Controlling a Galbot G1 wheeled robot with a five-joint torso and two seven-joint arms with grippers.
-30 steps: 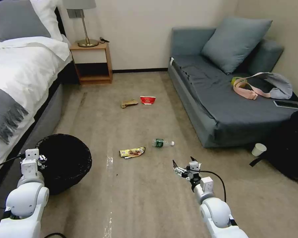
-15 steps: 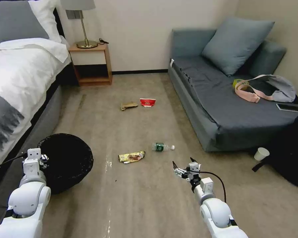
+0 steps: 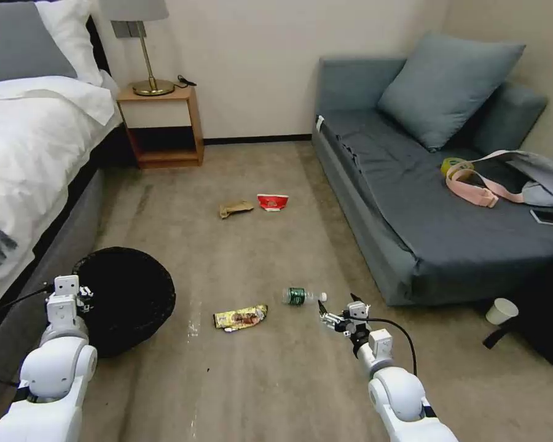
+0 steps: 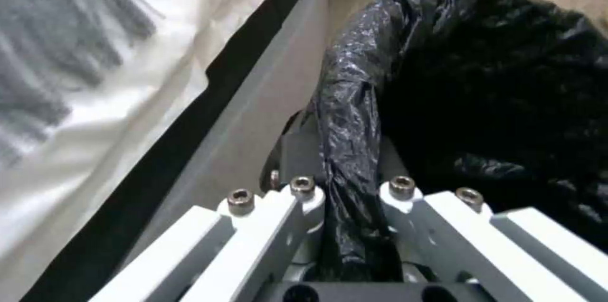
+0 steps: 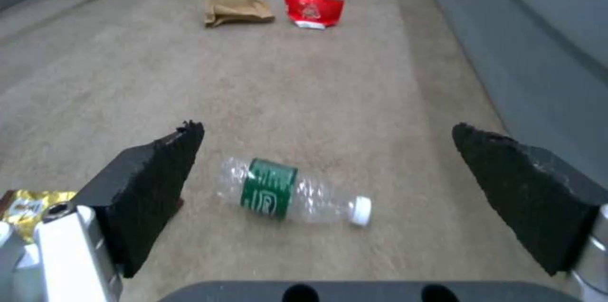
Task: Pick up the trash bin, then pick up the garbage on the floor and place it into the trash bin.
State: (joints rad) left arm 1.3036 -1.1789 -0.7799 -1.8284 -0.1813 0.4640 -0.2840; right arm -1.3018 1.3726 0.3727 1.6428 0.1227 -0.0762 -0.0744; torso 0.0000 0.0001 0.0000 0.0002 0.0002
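Left pincer: pressed together on the bag-lined rim of the bin, one finger inside and one outside; the bin hung at the robot's left, beside the bed.
Right pincer: spread wide and holding nothing, low over the floor, just short of the bottle; in the right wrist view the bottle lay between the two pads but beyond them, untouched.
Bottle: on its side on the carpet, green label mid-body, white cap toward the sofa.
Other garbage: wrapper near the bottle, between it and the bin; paper bag and red packet side by side, well farther off toward the nightstand.
Step in hand (judged): approach to the bottle, the bin already secured.
Doing it well (judged): bring the pads down astride the labelled body, across its long axis, so the round, light bottle does not roll or squirt out as they meet; press gently, as thin clear plastic will likely buckle.
Risk (judged): a pad nudging the bottle before closure would send it rolling.
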